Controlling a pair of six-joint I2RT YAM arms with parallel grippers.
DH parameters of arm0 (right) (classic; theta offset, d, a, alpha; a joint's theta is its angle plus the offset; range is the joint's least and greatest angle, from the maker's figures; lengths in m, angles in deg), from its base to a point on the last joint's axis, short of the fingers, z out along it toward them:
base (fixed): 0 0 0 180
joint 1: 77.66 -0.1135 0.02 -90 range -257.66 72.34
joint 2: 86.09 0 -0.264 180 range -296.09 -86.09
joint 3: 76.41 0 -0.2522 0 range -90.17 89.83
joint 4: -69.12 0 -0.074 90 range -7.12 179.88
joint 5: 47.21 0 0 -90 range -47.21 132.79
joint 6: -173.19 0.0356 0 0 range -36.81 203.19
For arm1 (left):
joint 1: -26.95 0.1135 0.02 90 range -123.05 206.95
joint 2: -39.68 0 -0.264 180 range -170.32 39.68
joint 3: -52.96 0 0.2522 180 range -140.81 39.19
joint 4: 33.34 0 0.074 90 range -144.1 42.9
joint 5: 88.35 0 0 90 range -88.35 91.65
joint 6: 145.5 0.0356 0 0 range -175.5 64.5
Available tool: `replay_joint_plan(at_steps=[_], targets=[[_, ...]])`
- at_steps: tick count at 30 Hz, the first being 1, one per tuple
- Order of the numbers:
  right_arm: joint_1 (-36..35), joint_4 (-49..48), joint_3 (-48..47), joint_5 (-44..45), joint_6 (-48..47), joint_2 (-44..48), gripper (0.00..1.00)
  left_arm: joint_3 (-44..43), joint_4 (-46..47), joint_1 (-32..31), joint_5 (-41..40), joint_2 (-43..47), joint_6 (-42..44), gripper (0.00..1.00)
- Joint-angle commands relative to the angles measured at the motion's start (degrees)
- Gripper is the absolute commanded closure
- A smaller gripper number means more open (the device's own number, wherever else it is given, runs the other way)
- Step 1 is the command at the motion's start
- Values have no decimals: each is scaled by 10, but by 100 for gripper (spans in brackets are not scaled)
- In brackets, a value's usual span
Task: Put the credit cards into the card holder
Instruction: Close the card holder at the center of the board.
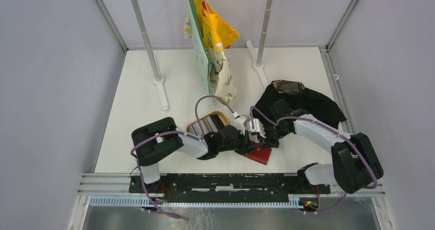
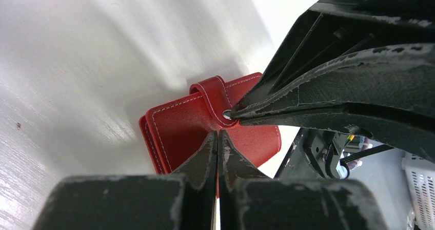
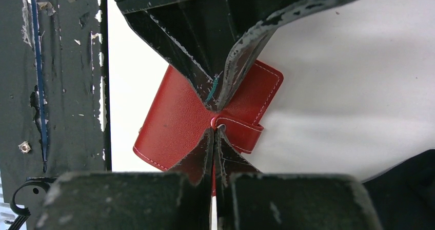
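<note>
Tray (image 1: 190, 128), cards (image 1: 208, 122) perhaps, behind left arm (image 1: 177, 142)

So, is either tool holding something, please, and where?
Cannot tell: left tool and right tool, both shut, touch the card holder by its snap strap.

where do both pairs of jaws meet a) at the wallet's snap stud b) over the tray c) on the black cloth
a: both wrist views show each arm's shut jaws tip to tip at the stud on the red wallet, which lies on the table.
</note>
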Motion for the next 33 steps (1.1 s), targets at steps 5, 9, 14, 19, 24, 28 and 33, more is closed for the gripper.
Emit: replay_joint_plan(at_steps=[5, 9, 14, 19, 24, 28, 33], targets=[[-2, -20, 3, 15, 11, 10, 100, 3, -42, 1, -29, 35, 3, 98], [-3, -24, 2, 11, 13, 14, 100, 1, -56, 1, -30, 32, 5, 98], [-3, -18, 3, -2, 5, 17, 100, -2, -60, 1, -28, 17, 4, 98], [-11, -4, 2, -7, -13, 15, 100, -2, -64, 1, -32, 11, 4, 98], [-23, -1, 2, -4, -21, 15, 100, 1, -64, 1, -32, 11, 3, 98], [-29, 0, 3, 0, -24, 14, 100, 2, -63, 1, -32, 8, 2, 98], [-32, 4, 3, 15, -32, 17, 100, 3, -61, 1, -32, 8, 2, 98]])
